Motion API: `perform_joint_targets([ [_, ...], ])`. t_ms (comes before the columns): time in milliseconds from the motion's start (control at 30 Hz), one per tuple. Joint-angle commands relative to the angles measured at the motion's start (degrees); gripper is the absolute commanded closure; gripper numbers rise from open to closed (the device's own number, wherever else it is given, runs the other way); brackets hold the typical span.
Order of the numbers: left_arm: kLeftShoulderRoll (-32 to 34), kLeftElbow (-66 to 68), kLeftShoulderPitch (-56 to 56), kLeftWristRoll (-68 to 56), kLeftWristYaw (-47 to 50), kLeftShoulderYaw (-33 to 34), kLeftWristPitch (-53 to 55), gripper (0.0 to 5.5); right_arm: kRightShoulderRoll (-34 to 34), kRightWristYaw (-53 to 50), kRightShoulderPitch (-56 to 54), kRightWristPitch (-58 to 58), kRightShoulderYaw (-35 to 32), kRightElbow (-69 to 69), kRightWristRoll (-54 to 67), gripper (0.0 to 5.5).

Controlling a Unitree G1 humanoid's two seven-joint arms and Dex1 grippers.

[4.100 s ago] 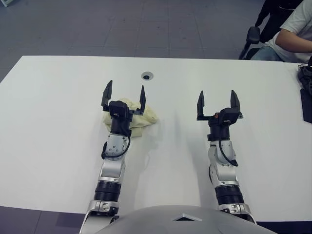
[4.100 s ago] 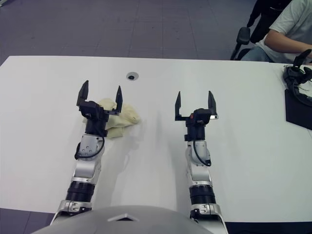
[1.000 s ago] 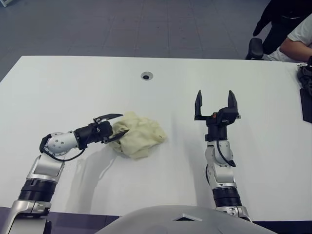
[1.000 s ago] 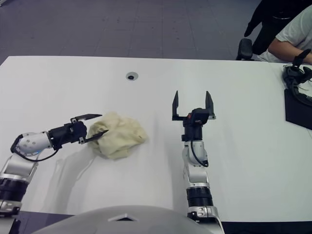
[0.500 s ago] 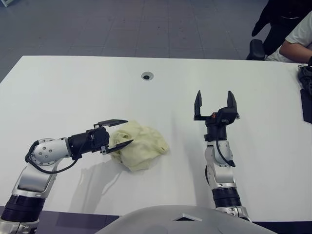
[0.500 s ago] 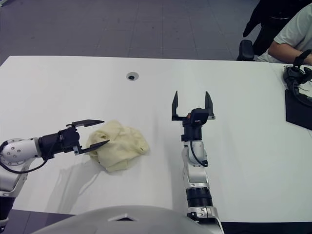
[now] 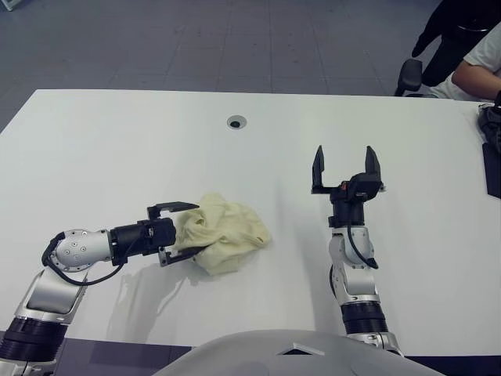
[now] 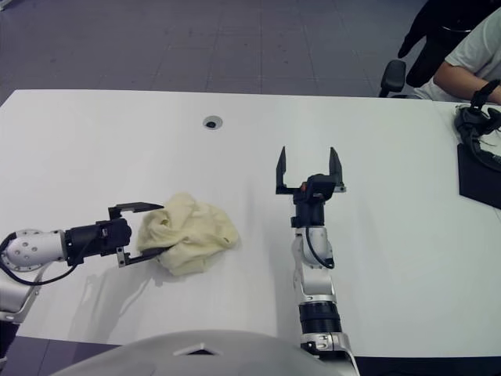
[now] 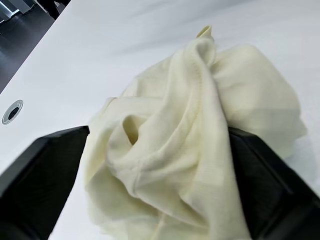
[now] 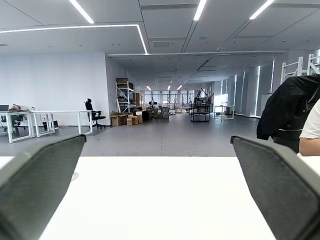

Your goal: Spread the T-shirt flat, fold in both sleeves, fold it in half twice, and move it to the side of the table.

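T-shirt (image 7: 231, 239): crumpled heap, tabletop (image 7: 117, 141) left of centre, toward near edge. Left gripper (image 7: 197, 228): wide, straddling heap's left side; nearer arm. Right gripper (image 7: 345, 150): wide, empty, well apart toward right edge.

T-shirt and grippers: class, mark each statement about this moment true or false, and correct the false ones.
1. The T-shirt lies crumpled in a heap on the table. True.
2. The right gripper holds a sleeve. False: it is open and empty, apart from the cloth.
3. The left gripper has a finger on either side of the heap's edge. True.
4. The cloth covers the round hole in the tabletop. False: the hole lies bare, farther from the robot.
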Motion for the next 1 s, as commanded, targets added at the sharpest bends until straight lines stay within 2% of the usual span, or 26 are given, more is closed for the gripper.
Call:
perform_joint_targets([
  [33, -0.1, 0.8, -0.1, 1.2, 0.5, -0.2, -0.6, 1.82, 0.4, -0.2, 0.4, 0.6, 0.1, -0.9, 0.0, 0.10],
  [533, -0.3, 2.0, 0.7, 1.7, 0.9, -1.4, -2.1, 4.30, 0.3, 0.0, 0.4, 0.8, 0.3, -0.8, -0.1, 0.10],
  [700, -1.7, 0.5, -0.9, -1.5, 3.1, 1.1, -1.9, 5.20, -4.2, 5.0, 0.8, -1.2, 4.1, -2.3, -4.7, 0.10],
  [767, -2.5, -0.5, -1.9, -3.3, 4.3, 2.4, -1.1, 5.43, -5.1, 6.7, 1.3, -1.4, 5.5, -4.1, -5.0, 0.10],
  [1000, -2.9, -5.6, -0.8, -7.2, 5.0, 4.4, 1.2, 5.43, -7.9, 11.8, 3.4, 0.7, 9.0, -8.2, -4.8, 0.10],
])
